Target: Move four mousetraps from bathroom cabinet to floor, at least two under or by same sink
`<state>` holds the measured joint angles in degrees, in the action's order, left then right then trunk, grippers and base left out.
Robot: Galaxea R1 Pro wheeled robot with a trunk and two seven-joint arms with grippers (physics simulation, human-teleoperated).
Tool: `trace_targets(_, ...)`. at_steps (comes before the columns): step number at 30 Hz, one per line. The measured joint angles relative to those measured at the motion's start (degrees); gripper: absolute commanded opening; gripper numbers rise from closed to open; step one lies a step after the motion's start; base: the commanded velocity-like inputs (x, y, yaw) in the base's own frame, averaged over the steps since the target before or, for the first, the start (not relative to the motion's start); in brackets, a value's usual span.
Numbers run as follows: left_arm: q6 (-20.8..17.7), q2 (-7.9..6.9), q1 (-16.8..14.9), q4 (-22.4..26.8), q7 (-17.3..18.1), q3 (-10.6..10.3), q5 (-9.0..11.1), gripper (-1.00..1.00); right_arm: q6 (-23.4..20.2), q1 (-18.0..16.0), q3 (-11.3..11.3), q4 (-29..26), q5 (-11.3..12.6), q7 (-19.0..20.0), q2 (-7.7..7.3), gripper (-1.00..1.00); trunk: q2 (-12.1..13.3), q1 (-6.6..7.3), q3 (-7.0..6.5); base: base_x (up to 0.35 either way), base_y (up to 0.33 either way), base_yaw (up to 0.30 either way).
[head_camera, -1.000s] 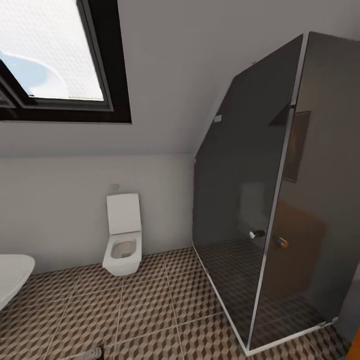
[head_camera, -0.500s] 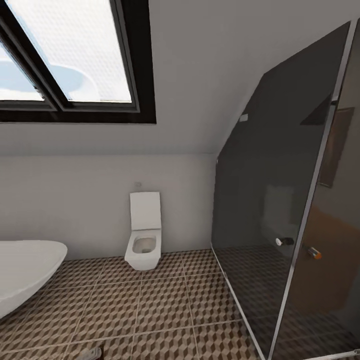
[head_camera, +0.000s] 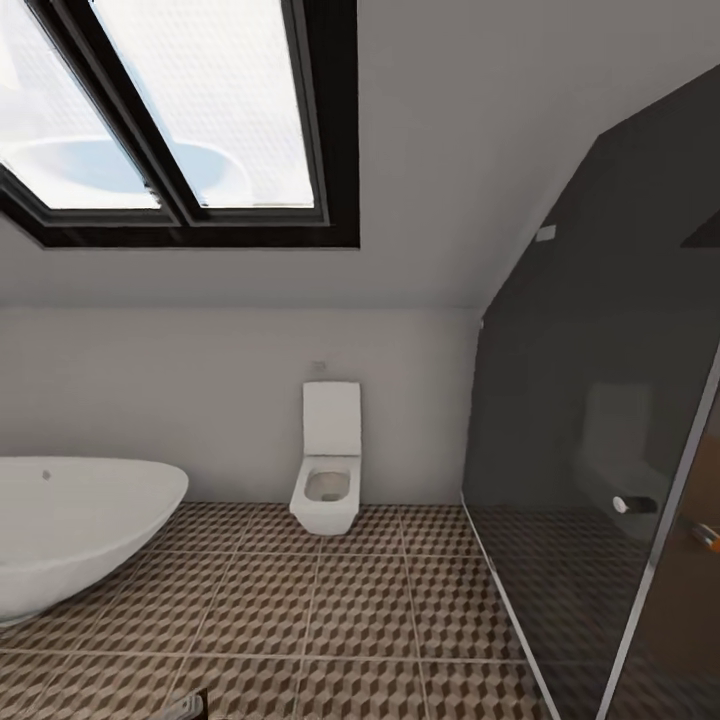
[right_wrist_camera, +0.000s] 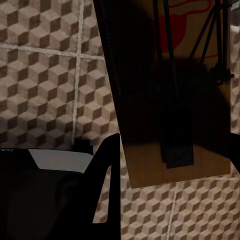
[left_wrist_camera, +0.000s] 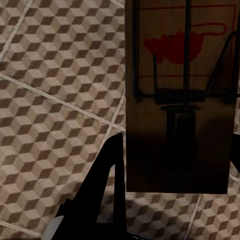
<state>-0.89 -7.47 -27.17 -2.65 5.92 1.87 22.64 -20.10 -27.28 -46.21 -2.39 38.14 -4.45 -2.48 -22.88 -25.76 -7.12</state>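
Note:
In the left wrist view a brown mousetrap (left_wrist_camera: 180, 100) with a red mark and thin wire parts is clamped in my left gripper (left_wrist_camera: 177, 165), and one black finger (left_wrist_camera: 107, 180) shows beside it. My right gripper (right_wrist_camera: 175, 150) is shut on a second mousetrap (right_wrist_camera: 170, 90) in the same way, with its finger (right_wrist_camera: 107, 175) along the board's edge. Both traps hang above the cube-pattern bathroom floor (head_camera: 330, 610). The cabinet and the sink are out of view.
A white toilet (head_camera: 327, 470) stands against the far wall. A white bathtub (head_camera: 70, 530) fills the left side. The dark glass shower stall (head_camera: 600, 480) closes off the right. A skylight window (head_camera: 180, 110) sits in the sloped ceiling.
The camera has turned left: the toilet and shower stall slid right in the picture and more of the bathtub came into view.

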Motion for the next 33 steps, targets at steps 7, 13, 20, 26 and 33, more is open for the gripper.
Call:
trace_targets(7, 0.0, 0.00, 0.0, 0.0, 0.0, 0.0, 0.0, -1.00, 0.0, 0.0, 0.0, 0.0, 0.0, 0.0, 0.00, -1.00, 0.0, 0.00, 0.00, 0.000, 0.000, 0.291)
trace_targets(13, 0.0, 0.00, 0.0, 0.0, 0.0, 0.0, 0.0, -1.00, 0.0, 0.0, 0.0, 0.0, 0.0, 0.0, 0.00, -1.00, 0.0, 0.00, 0.00, 0.000, 0.000, 0.291)
trace_targets(20, 0.0, 0.00, 0.0, 0.0, 0.0, 0.0, 0.0, -1.00, 0.0, 0.0, 0.0, 0.0, 0.0, 0.0, 0.00, -1.00, 0.0, 0.00, 0.00, 0.000, 0.000, 0.291)
trace_targets(26, 0.0, 0.00, 0.0, 0.0, 0.0, 0.0, 0.0, -1.00, 0.0, 0.0, 0.0, 0.0, 0.0, 0.0, 0.00, -1.00, 0.0, 0.00, 0.00, 0.000, 0.000, 0.290)
trace_targets(33, 0.0, 0.00, 0.0, 0.0, 0.0, 0.0, 0.0, -1.00, 0.0, 0.0, 0.0, 0.0, 0.0, 0.0, 0.00, -1.00, 0.0, 0.00, 0.00, 0.000, 0.000, 0.290)
